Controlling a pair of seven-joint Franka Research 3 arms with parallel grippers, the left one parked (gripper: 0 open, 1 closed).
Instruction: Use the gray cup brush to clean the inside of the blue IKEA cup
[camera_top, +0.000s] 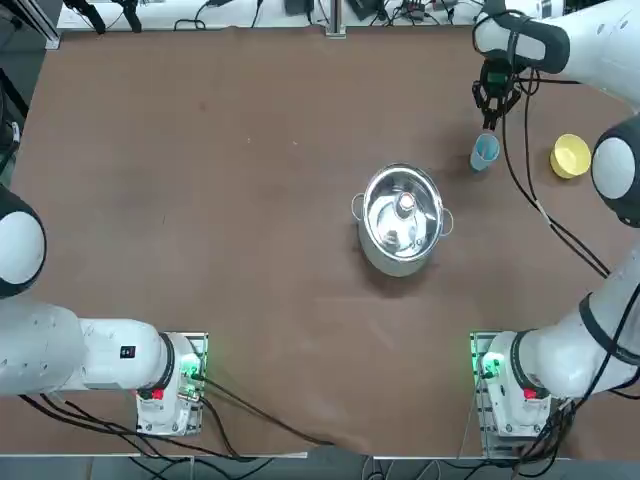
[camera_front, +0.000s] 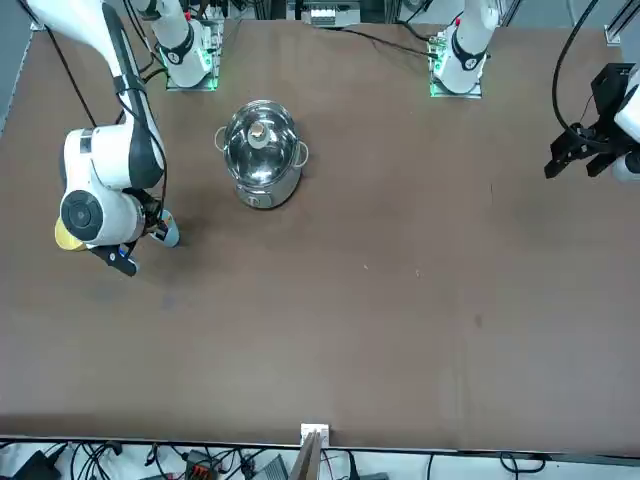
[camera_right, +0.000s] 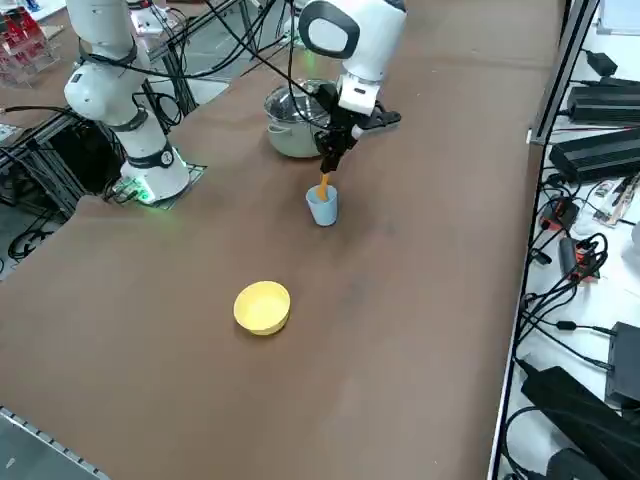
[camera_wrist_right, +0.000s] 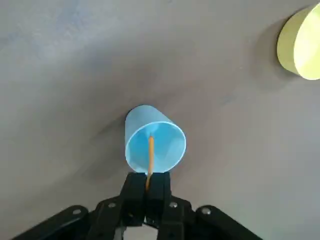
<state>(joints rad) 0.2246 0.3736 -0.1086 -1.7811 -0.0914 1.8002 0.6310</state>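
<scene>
The blue IKEA cup (camera_wrist_right: 155, 142) stands upright on the brown table, right of the steel pot in the top view (camera_top: 484, 152) and in front of it in the right side view (camera_right: 322, 207). My right gripper (camera_wrist_right: 147, 182) hangs just above the cup's rim (camera_right: 329, 157) and is shut on the gray cup brush (camera_wrist_right: 150, 152). The brush is a thin orange-tan stick (camera_right: 323, 187) that points down into the cup's mouth. In the front view the arm's wrist hides most of the cup (camera_front: 171, 236).
A yellow bowl (camera_top: 570, 156) sits a short way to the right of the blue cup (camera_right: 262, 306). The steel pot (camera_top: 402, 218) with two handles stands mid-table. Cables hang from the right arm over the cup area.
</scene>
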